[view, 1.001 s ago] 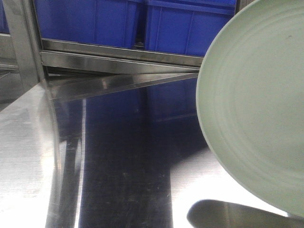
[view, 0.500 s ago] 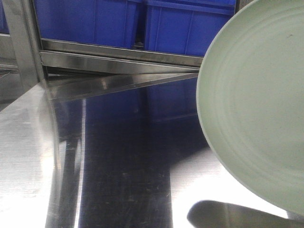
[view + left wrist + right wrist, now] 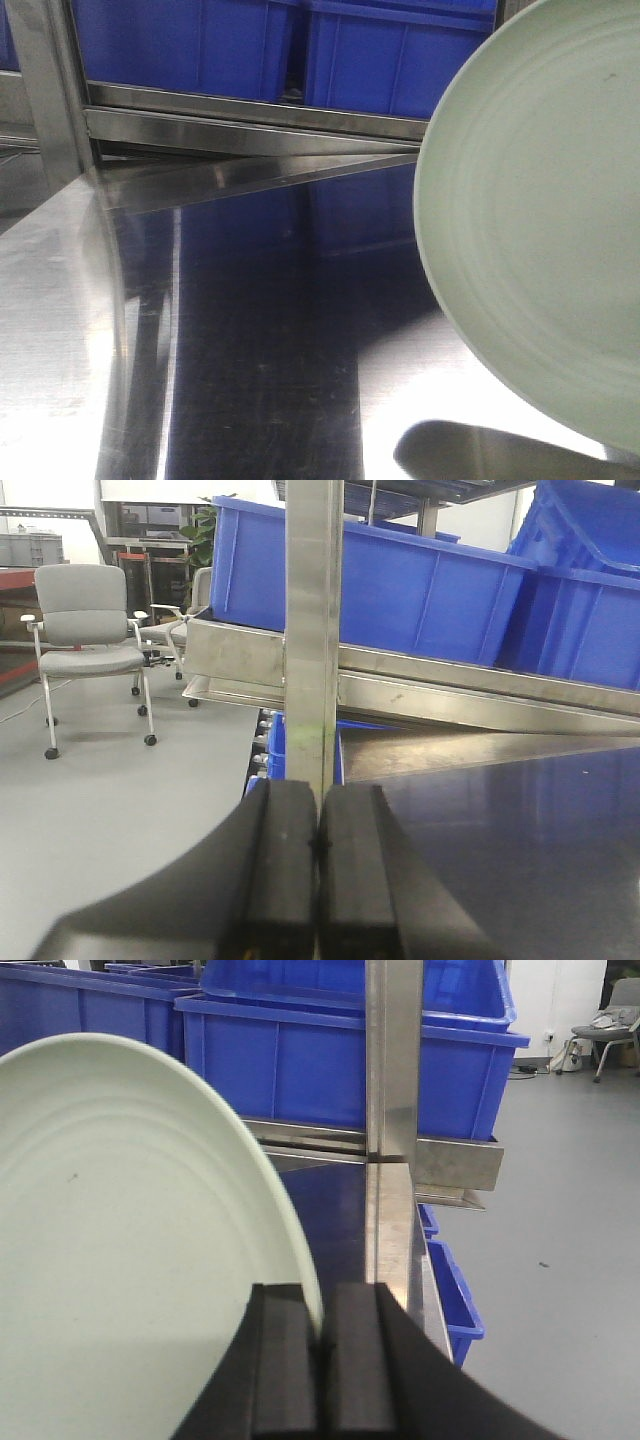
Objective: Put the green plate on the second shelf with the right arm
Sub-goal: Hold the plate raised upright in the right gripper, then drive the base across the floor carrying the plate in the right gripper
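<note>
The green plate (image 3: 540, 220) is pale sage green with faint rings. It hangs tilted on edge at the right of the front view, above the shiny steel shelf surface (image 3: 250, 340). In the right wrist view the plate (image 3: 130, 1250) fills the left half. My right gripper (image 3: 322, 1345) is shut on its rim, the rim pinched between the two black pads. My left gripper (image 3: 318, 845) is shut and empty, in front of a steel upright post (image 3: 313, 630). Neither gripper shows in the front view.
Blue plastic bins (image 3: 300, 50) stand on the steel shelf (image 3: 250, 125) above and behind. A steel post (image 3: 392, 1060) rises at the shelf's right edge, with blue bins (image 3: 455, 1295) below it. Office chairs (image 3: 90, 640) stand on the grey floor to the left.
</note>
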{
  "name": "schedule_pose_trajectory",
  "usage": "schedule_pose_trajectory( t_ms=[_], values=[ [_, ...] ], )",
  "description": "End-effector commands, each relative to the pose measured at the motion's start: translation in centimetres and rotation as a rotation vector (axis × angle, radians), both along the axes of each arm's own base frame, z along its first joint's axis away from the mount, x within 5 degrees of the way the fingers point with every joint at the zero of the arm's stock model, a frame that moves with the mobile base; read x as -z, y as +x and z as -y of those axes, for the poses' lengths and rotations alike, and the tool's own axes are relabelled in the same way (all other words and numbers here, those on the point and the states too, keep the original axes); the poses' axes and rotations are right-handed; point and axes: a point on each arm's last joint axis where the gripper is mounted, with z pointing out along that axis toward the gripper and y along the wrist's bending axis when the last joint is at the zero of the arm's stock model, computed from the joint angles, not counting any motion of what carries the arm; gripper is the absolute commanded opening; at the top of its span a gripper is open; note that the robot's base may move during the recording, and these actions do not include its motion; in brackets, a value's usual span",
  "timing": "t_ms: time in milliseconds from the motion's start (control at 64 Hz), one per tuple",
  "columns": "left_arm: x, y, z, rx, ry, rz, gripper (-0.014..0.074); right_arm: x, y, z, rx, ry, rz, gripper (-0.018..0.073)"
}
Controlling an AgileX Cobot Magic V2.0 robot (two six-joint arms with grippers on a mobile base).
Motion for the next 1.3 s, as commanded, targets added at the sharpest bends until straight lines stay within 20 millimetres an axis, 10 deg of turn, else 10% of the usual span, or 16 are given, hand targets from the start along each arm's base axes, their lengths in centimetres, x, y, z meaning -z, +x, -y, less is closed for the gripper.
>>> schedule_pose_trajectory(
  t_ms=[0,1282],
  values=[
    [0.66,0.10,0.03,0.005,-0.011,0.044,0.0130,-2.07,-0.16,0.03,0.000,0.026,0.136,0.0052],
    [0.65,0.09,0.02,0.004,-0.011,0.045,0.0130,-2.07,-0.16,0.02,-0.001,0.027,0.136,0.0052]
  ],
)
